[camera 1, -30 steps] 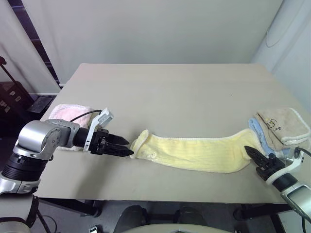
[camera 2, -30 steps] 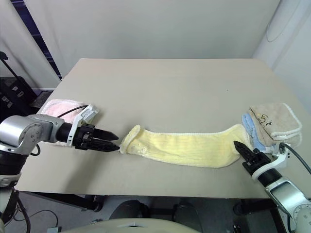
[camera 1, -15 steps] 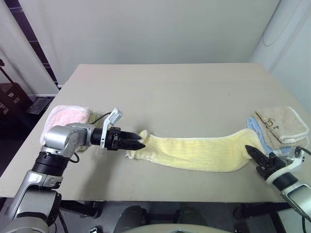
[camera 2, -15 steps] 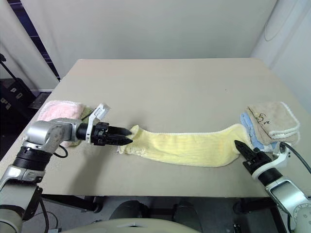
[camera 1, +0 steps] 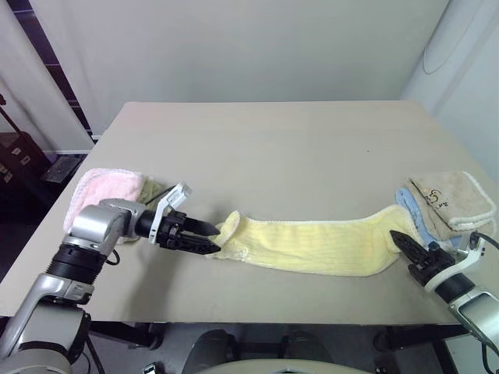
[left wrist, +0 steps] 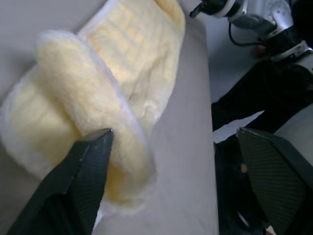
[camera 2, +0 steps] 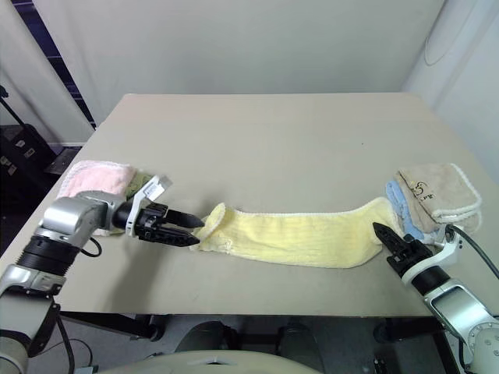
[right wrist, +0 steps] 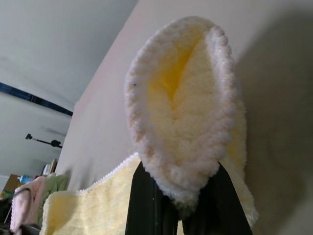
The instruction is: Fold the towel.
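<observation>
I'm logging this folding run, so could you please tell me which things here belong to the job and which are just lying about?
Part of the job:
- yellow towel
- left gripper, open at the towel's end
- right gripper, shut on the towel's other end

Lying about:
- pink towel
- beige towel
- blue cloth

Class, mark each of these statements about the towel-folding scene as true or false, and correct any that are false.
1. The right end effector is shut on the yellow towel. True.
2. The left end effector is closed. False: it is open at the towel's left end.
3. The yellow towel lies folded in half. False: it stretches lengthwise between the two end effectors.
4. A pink towel lies near the table's left edge. True.
5. A beige towel lies on the table's right side. True.
</observation>
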You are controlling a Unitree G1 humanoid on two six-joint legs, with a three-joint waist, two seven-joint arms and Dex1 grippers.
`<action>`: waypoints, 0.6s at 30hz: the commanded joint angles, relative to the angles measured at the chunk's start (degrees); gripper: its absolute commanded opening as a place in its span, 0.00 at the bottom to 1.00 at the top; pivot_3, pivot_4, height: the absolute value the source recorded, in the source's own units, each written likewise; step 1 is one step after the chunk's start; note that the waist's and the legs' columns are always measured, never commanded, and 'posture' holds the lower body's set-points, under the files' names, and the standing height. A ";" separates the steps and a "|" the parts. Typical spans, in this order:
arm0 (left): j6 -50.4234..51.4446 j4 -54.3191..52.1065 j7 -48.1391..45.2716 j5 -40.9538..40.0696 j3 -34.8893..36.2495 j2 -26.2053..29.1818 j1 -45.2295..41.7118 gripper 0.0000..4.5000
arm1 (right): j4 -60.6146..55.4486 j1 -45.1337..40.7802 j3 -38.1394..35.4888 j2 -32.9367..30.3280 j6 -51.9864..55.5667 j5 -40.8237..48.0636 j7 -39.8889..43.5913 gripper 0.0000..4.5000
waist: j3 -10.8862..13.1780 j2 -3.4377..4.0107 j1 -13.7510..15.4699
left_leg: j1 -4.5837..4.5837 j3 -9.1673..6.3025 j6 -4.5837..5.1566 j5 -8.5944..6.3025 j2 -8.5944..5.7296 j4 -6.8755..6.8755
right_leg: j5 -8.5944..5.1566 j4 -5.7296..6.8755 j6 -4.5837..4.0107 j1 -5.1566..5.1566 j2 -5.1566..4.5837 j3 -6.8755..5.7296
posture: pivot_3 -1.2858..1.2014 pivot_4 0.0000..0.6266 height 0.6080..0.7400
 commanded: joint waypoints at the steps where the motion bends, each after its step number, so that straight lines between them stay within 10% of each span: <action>1: 7.38 -6.84 3.31 -7.25 7.13 0.46 -2.04 0.95 | -2.16 0.09 -0.91 -0.03 -0.23 0.59 0.24 0.01 | -0.01 0.04 0.04 | 0.00 0.00 0.00 0.00 0.00 0.00 | 0.00 0.00 0.01 0.00 0.00 0.00 | 0.52 0.00 1.00; 6: 14.94 -13.24 11.00 -14.86 11.43 -4.53 -2.98 0.95 | -1.50 0.12 -0.71 0.15 -0.60 0.02 0.94 0.01 | -0.01 0.03 0.27 | 0.02 0.00 0.00 0.00 -0.01 0.04 | 0.08 0.00 0.17 0.10 0.02 0.00 | 0.52 0.00 1.00; 18: -2.17 -3.12 14.36 5.27 -6.70 -8.58 -2.87 0.95 | -1.56 -1.18 0.19 0.61 -0.26 -1.02 0.38 0.01 | 0.00 0.00 0.23 | 0.11 0.04 0.01 0.01 -0.03 0.03 | 0.10 0.04 0.18 0.11 0.12 0.04 | 0.52 0.00 1.00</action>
